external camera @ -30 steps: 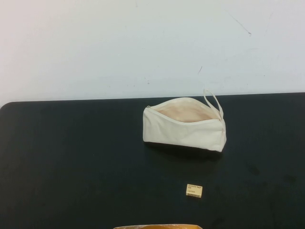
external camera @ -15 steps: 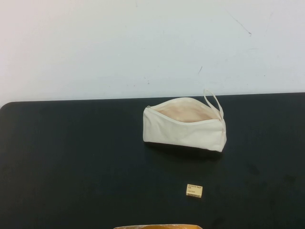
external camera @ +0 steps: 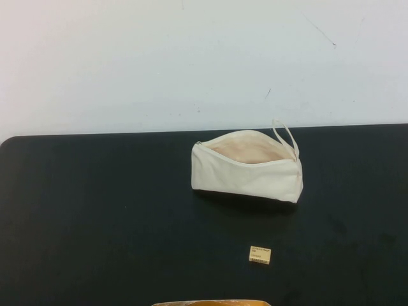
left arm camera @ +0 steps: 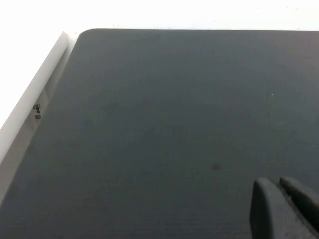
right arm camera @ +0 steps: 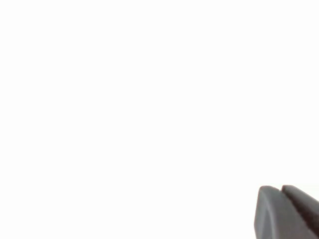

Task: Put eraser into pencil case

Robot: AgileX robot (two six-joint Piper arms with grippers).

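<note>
With the left gripper (left arm camera: 286, 211) and right gripper (right arm camera: 289, 211) both off-scene, fingers together, the tiny eraser (external camera: 259, 255) risked skidding across the dark surface (external camera: 95, 210) in a pinch, or catching the pencil case (external camera: 245, 167) at its narrow mouth.

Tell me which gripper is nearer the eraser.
Probably right, unconfirmed: the eraser lies right of centre. The left gripper faces bare table near a corner; the right gripper faces only white. Neither shows in the high view.

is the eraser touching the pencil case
Apart: the high view shows bare dark table between the eraser and the pencil case. Left gripper and right gripper show only in wrist views.
</note>
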